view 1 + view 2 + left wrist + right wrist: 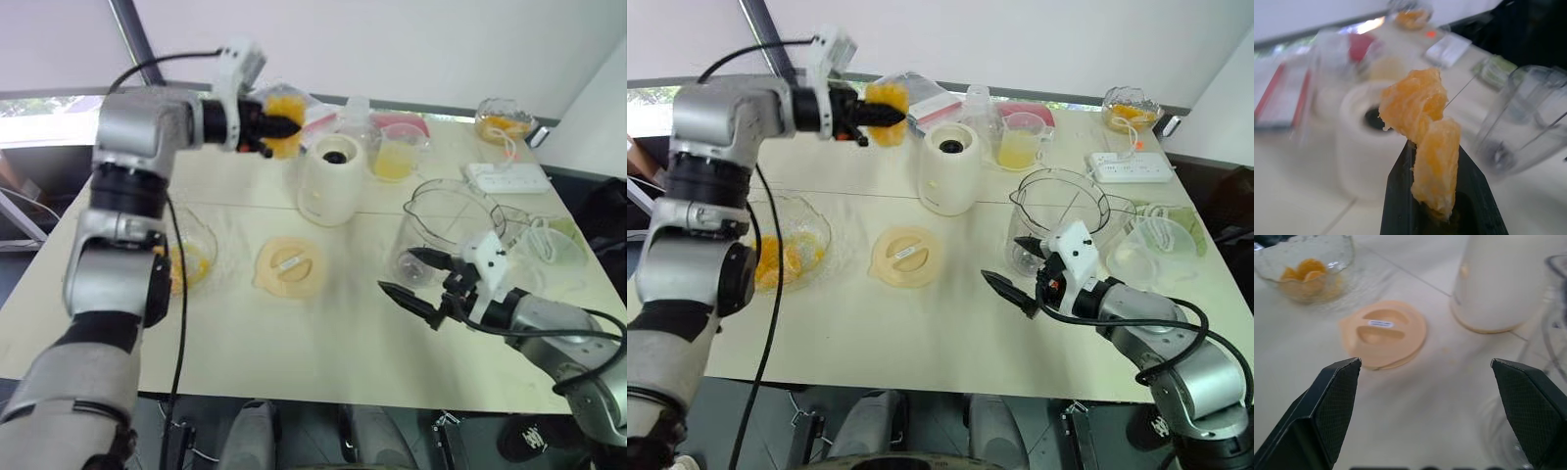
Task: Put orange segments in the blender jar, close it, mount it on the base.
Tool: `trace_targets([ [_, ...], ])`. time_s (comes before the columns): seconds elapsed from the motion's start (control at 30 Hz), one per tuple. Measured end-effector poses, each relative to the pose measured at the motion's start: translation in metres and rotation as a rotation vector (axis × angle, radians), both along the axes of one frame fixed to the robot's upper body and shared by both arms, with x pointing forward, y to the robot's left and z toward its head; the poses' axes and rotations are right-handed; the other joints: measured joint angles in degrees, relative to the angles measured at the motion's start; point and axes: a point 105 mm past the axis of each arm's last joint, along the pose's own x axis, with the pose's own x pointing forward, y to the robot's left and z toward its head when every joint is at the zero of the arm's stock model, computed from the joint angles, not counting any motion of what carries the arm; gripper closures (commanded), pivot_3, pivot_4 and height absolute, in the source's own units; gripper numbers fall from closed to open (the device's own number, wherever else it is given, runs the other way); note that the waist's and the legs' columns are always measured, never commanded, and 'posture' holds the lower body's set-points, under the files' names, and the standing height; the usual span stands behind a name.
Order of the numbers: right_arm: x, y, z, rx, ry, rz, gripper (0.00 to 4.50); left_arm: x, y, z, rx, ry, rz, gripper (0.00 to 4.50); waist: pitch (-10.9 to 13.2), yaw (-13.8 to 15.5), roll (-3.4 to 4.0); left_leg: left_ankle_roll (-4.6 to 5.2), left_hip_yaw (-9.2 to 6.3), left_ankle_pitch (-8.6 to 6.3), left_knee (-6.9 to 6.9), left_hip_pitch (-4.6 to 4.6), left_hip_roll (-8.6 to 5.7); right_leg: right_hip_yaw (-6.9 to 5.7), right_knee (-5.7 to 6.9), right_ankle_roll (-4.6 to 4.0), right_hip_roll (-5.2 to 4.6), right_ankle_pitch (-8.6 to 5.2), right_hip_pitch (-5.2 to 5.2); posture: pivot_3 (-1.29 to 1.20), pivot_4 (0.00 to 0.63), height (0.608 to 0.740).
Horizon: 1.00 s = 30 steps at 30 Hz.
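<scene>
Nearest the camera, the right pincer (397,270) hovered low over the near right part of the bench (294,343), its two black fingers spread wide apart and holding nothing. Just beyond it, the blender jar (431,191) stood upright and open on the bench, to the right of the base (331,181) and apart from it, so it was not mounted. The lid (288,266) lay flat on the bench, near of the base and left of the right pincer, touching neither. At the left side, a glass bowl (818,220) held further pieces of orange. The left pincer (284,127) was raised above the far left part of the bench, higher than the top of the base and just to its left. Its fingers (1400,196) were pressed together on orange segments (1420,127), which stood out beyond the fingertips as a clump of at least two pieces. The top of the base showed a dark round opening. A measuring cup (397,152) of pale yellow liquid stood just to the far right of the base. A white power strip (507,176) lay at the far right of the bench, beyond the blender jar.
</scene>
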Motion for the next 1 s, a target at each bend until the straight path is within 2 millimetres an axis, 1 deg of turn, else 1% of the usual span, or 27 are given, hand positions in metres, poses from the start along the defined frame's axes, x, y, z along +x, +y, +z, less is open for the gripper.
trace_targets([
  [0.1, -0.005, -0.005, -0.007, -0.007, 0.008, -0.045, 0.0, 0.0, -0.035, 0.013, 0.001, -0.051, -0.094, 4.44, 0.0, 0.0, 0.01, 0.03, 0.0, -0.02, 0.01, -0.06, -0.04, 0.01, -0.02, 0.01, -0.01, -0.01, -0.03, 0.0, 0.15, 0.74],
  [0.17, -0.008, -0.01, -0.009, -0.003, 0.008, -0.082, 0.0, -0.003, -0.061, 0.017, -0.003, -0.075, -0.161, 4.44, 0.0, 0.1, 0.0, 0.04, -0.01, -0.02, 0.01, -0.11, -0.04, 0.0, -0.05, 0.02, -0.01, -0.01, -0.05, 0.0, 0.15, 0.74],
  [0.3, -0.012, -0.017, -0.014, 0.001, 0.013, -0.139, 0.0, -0.016, -0.105, 0.019, 0.001, -0.114, -0.294, 4.44, 0.0, 0.0, 0.0, 0.08, -0.01, -0.04, 0.02, -0.13, -0.05, 0.02, -0.08, 0.03, 0.0, -0.02, -0.06, 0.0, 0.15, 0.74],
  [0.43, -0.017, -0.027, -0.016, 0.003, -0.001, -0.214, 0.0, -0.038, -0.15, 0.011, 0.012, -0.127, -0.438, 4.44, 0.0, 0.1, 0.0, 0.1, -0.03, -0.06, 0.02, -0.13, -0.05, 0.02, -0.08, 0.03, 0.03, -0.03, -0.07, 0.0, 0.15, 0.74],
  [0.57, -0.025, -0.032, -0.019, 0.0, 0.002, -0.259, 0.0, -0.053, -0.177, -0.002, 0.047, -0.133, -0.526, 4.44, 0.0, -0.1, 0.07, 0.12, -0.02, -0.07, 0.02, -0.11, -0.04, 0.09, -0.08, 0.03, 0.07, -0.04, -0.08, 0.0, 0.15, 0.74],
  [0.6, -0.027, -0.033, -0.02, 0.005, 0.005, -0.272, 0.0, -0.057, -0.184, -0.009, 0.063, -0.13, -0.549, 4.44, 0.0, -0.1, 0.07, 0.12, -0.02, -0.07, 0.02, -0.11, -0.03, 0.09, -0.08, 0.03, 0.09, -0.04, -0.08, 0.0, 0.15, 0.74],
  [0.67, -0.03, -0.032, -0.021, 0.009, 0.008, -0.284, 0.0, -0.064, -0.196, -0.022, 0.112, -0.13, -0.576, 4.44, 0.0, 0.0, 0.09, 0.12, -0.02, -0.07, 0.03, -0.12, -0.03, 0.11, -0.08, 0.02, 0.1, -0.05, -0.08, 0.0, 0.15, 0.74],
  [0.77, -0.034, -0.031, -0.021, 0.006, 0.008, -0.295, 0.0, -0.068, -0.205, -0.041, 0.165, -0.14, -0.597, 4.44, 0.0, -0.2, 0.13, 0.14, 0.01, -0.08, 0.03, -0.09, -0.03, 0.17, -0.08, 0.0, 0.1, -0.05, -0.08, 0.0, 0.15, 0.74],
  [0.9, -0.041, -0.033, -0.027, 0.013, 0.035, -0.323, 0.0, -0.065, -0.2, -0.078, 0.261, -0.119, -0.608, 4.44, 0.0, -0.2, 0.17, 0.14, -0.01, -0.08, 0.03, -0.08, -0.01, 0.17, -0.07, -0.01, 0.13, -0.05, -0.08, 0.0, 0.15, 0.74],
  [0.97, -0.043, -0.033, -0.029, 0.011, 0.043, -0.327, 0.0, -0.063, -0.197, -0.092, 0.295, -0.113, -0.61, 4.44, 0.0, -0.1, 0.18, 0.14, -0.01, -0.08, 0.04, -0.1, -0.01, 0.17, -0.07, -0.01, 0.12, -0.05, -0.08, 0.0, 0.15, 0.74],
  [1.0, -0.043, -0.032, -0.029, 0.011, 0.042, -0.328, 0.0, -0.063, -0.196, -0.096, 0.307, -0.114, -0.61, 3.88, 0.0, 0.0, 0.18, 0.14, 0.0, -0.08, 0.04, -0.11, -0.01, 0.17, -0.08, -0.01, 0.12, -0.05, -0.08, 0.0, 0.15, 0.74],
])
